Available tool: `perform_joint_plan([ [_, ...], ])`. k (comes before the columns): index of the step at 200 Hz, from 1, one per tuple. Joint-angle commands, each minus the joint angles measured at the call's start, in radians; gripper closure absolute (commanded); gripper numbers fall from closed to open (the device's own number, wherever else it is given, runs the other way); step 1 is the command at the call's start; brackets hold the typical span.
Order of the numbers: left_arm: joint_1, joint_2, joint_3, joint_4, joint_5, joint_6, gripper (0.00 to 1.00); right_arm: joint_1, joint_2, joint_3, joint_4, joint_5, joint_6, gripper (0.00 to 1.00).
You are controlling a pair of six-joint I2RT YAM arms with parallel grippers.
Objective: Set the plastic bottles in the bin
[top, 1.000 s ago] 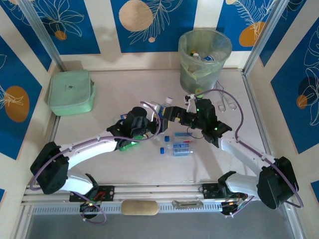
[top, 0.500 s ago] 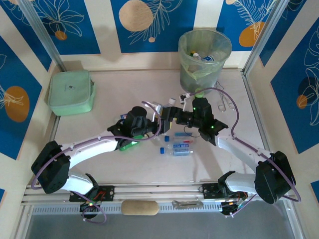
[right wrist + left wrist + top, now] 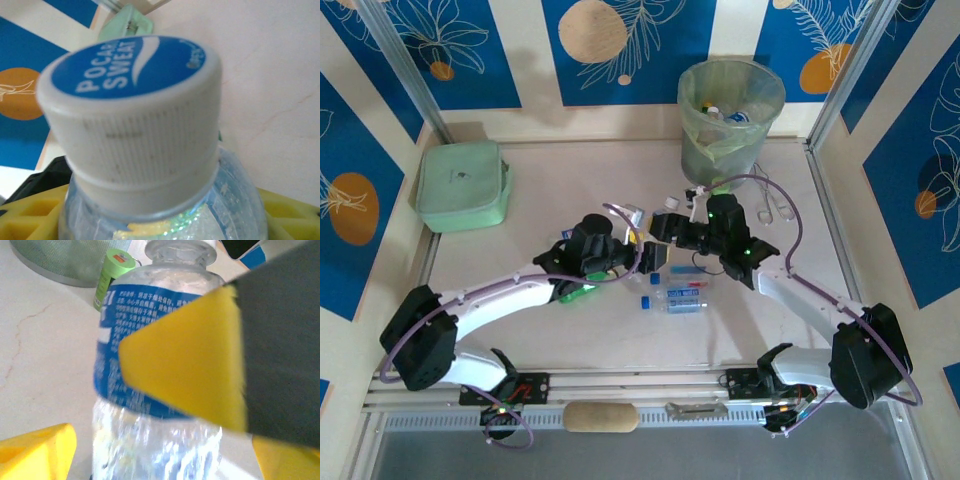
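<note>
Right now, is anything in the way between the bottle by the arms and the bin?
Between the bottle and the bin, nothing tall shows. A small green bottle sits by the bin's foot, probably low enough to pass over.

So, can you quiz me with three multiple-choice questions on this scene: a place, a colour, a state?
1. Where does the bin stand? A) far right of the table B) near left corner C) dead centre
2. The cap of the bottle in the right wrist view is: A) red B) white with a blue top C) green
3. The bin is: A) tipped over B) upright, empty C) upright, bottles inside
Answers: A, it stands at the back, right of centre; B, ribbed white side, blue top; C, bottles show in its open top.
</note>
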Motion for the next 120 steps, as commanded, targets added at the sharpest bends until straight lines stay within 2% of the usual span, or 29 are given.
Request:
perform_joint_plan([
  [1, 0.028, -0.065, -0.035, -0.018, -0.052, 0.007, 0.05, -0.046, -0.032, 0.051, -0.078, 0.048, -0.044, 0.37],
  [19, 0.056, -0.105, -0.081, -0.029, -0.119, -0.015, 0.00, -0.093, -0.037, 0.077, -0.112, 0.053, -0.057, 0.37],
  [49, 0.126, -0.149, -0.128, -0.104, -0.205, -0.094, 0.00, -0.175, -0.033, 0.170, -0.169, 0.062, -0.095, 0.37],
  [83, 0.206, -0.176, -0.169, -0.144, -0.184, -0.182, 0.00, -0.254, 0.018, 0.339, -0.197, 0.062, -0.145, 0.38],
  [120, 0.235, -0.201, -0.203, -0.136, -0.175, -0.184, 0.00, -0.304, 0.164, 0.584, -0.181, 0.009, -0.174, 0.38],
])
